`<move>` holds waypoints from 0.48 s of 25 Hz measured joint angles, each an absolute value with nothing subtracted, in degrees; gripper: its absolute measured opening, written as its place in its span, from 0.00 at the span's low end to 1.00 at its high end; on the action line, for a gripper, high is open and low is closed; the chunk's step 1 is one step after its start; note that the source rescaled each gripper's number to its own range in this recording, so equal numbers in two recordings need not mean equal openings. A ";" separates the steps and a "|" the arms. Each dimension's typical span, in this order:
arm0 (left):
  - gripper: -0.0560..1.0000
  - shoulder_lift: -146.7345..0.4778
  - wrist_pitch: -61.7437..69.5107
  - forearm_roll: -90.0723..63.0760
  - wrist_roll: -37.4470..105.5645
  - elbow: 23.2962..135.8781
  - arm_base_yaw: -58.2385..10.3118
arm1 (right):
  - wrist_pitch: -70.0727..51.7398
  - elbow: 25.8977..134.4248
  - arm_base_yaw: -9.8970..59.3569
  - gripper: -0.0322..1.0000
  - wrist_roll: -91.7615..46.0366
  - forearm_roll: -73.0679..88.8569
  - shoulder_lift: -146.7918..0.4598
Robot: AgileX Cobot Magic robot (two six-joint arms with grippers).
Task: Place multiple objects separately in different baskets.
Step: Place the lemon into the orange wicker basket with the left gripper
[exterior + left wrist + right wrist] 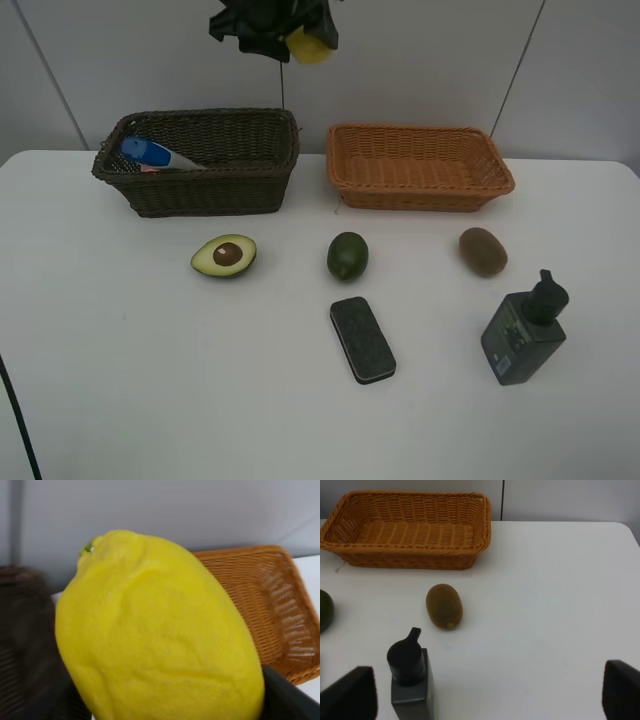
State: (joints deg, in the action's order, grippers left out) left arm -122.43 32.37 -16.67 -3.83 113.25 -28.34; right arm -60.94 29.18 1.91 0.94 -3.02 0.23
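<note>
High above the gap between the two baskets, my left gripper (275, 25) is shut on the yellow lemon (310, 47), which fills the left wrist view (160, 630). The dark brown basket (200, 190) holds the white blue-capped bottle (150, 153). The orange basket (420, 195) is empty. On the table lie the halved avocado (225, 255), lime (347, 256), kiwi (483, 251), black eraser (362, 339) and dark-green pump bottle (523, 335). My right gripper (486, 692) is open near the pump bottle (411, 680), with nothing between its fingers; the exterior view does not show it.
A white table (120, 380) carries everything, with a grey wall behind the baskets. The kiwi (444, 606) lies between the pump bottle and the orange basket (410, 557). A dark cable runs along the table's front left edge.
</note>
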 joint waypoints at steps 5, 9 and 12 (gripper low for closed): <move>0.71 -134.28 23.44 -16.73 -0.62 122.68 -33.86 | -60.94 29.18 1.91 0.98 0.94 -3.02 0.23; 0.71 -141.74 17.51 -16.73 0.00 126.39 -35.16 | -60.94 29.18 1.91 0.98 0.94 -3.02 0.23; 0.76 -144.67 16.68 -15.80 0.00 127.11 -35.16 | -60.94 29.18 1.91 0.98 0.94 -3.02 0.23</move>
